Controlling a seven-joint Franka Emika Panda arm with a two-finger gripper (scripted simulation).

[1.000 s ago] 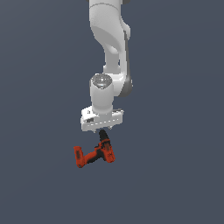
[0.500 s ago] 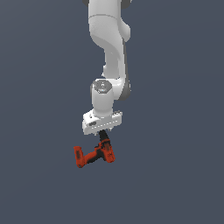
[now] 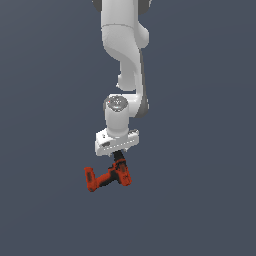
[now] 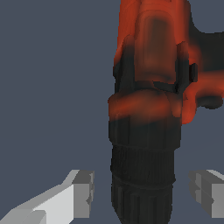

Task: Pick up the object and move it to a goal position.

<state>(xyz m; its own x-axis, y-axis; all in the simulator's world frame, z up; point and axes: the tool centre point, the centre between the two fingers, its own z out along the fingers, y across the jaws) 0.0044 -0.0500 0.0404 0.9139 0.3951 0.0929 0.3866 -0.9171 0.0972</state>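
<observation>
The object, a red-orange drill (image 3: 103,179) with a black chuck, lies on the dark grey floor, its blocky base toward the exterior view's left. My gripper (image 3: 118,159) hangs straight down over its chuck end. In the wrist view the drill (image 4: 151,83) fills the middle, and its black ribbed chuck (image 4: 142,175) lies between my two grey fingers (image 4: 83,192). A narrow gap shows on each side of the chuck. The gripper (image 4: 142,194) is open and straddles the chuck without touching it.
The white arm (image 3: 122,60) rises straight above the hand. Plain dark grey ground (image 3: 200,190) surrounds the drill on all sides. No marker for a goal position shows in either view.
The hand has come down a little toward the drill. The drill has not moved.
</observation>
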